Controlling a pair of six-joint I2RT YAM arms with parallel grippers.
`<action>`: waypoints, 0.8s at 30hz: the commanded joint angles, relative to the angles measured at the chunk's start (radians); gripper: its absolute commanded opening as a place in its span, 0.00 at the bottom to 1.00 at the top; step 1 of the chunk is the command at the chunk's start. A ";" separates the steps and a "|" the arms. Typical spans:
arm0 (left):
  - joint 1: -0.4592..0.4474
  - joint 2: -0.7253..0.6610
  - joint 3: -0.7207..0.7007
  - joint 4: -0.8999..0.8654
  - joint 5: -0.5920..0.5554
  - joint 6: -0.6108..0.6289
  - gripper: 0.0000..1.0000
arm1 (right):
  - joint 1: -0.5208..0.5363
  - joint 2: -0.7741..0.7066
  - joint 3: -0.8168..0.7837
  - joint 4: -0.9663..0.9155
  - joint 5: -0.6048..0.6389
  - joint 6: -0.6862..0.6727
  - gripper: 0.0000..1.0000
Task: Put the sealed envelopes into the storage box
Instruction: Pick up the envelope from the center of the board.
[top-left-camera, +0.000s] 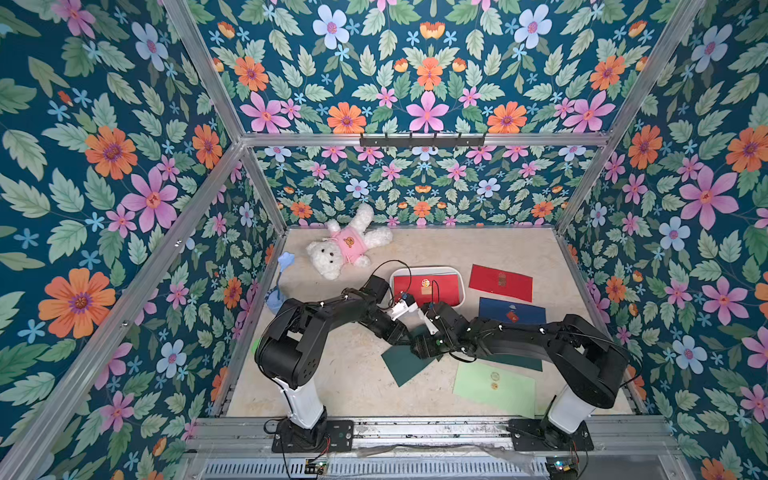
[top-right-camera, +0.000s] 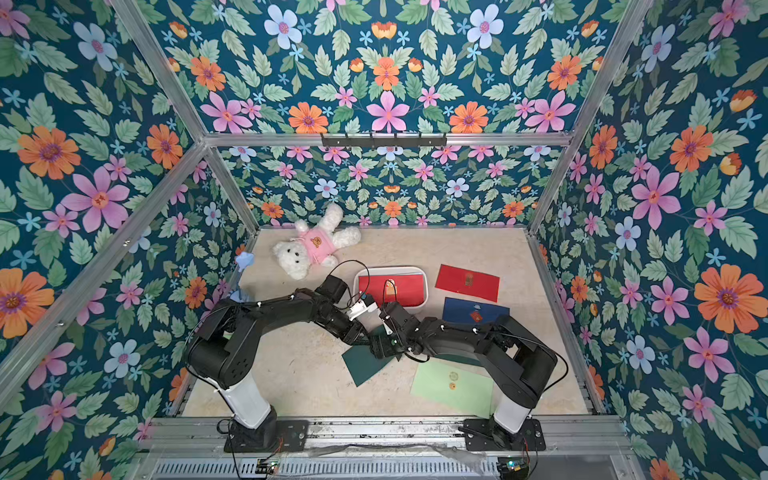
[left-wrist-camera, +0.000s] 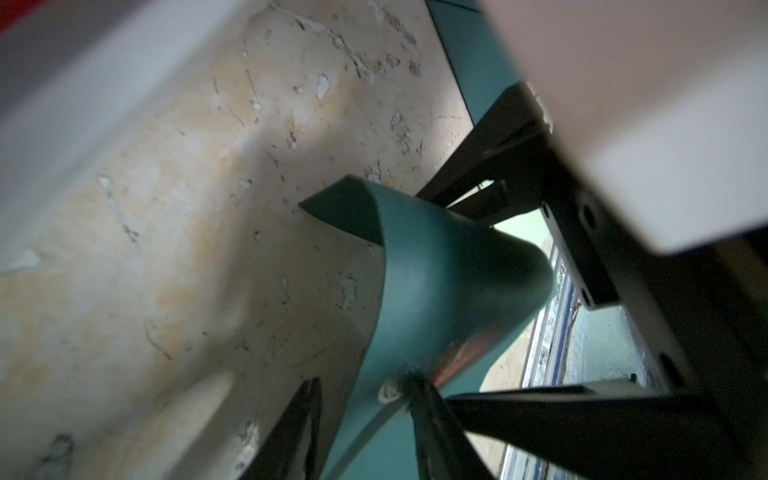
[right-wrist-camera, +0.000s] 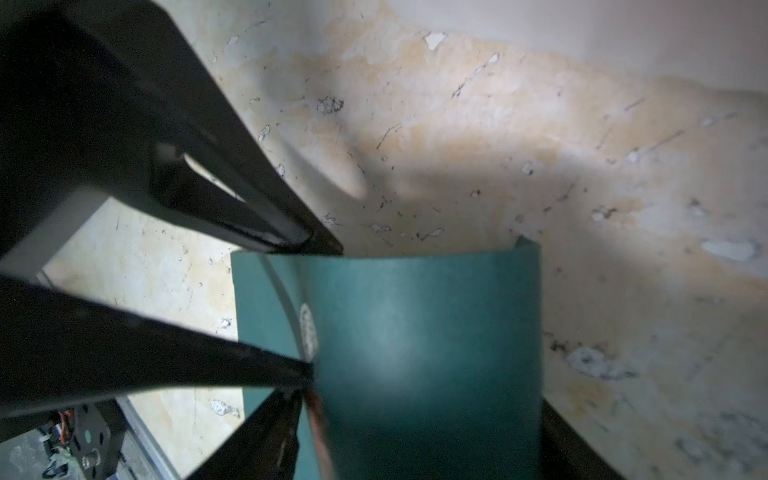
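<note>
Both end effectors meet at the dark green envelope (right-wrist-camera: 419, 357), bowed on the counter (top-left-camera: 353, 374) near the storage box (top-left-camera: 460, 286). Left end effector (left-wrist-camera: 365, 411) pinches it; right end effector (right-wrist-camera: 424, 415) straddles it wide, grip unclear. Advise lifting level before the box.

floral walls (top-left-camera: 428, 83), scuffed beige floor (top-left-camera: 340, 374)

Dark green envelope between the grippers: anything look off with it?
Yes. The dark green envelope is bowed into a curl instead of lying flat, pinched between the left gripper and right gripper. It could crease. It is outside the storage box.
</note>
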 joint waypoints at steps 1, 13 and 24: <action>-0.001 -0.004 0.005 -0.042 0.029 0.008 0.18 | -0.008 0.025 -0.016 -0.154 0.039 -0.009 0.77; -0.001 -0.052 0.075 -0.157 -0.026 -0.032 0.00 | -0.040 -0.092 0.103 -0.434 0.203 -0.122 0.92; -0.010 -0.143 0.137 -0.278 -0.130 -0.083 0.00 | -0.215 -0.257 0.243 -0.593 0.261 -0.143 0.86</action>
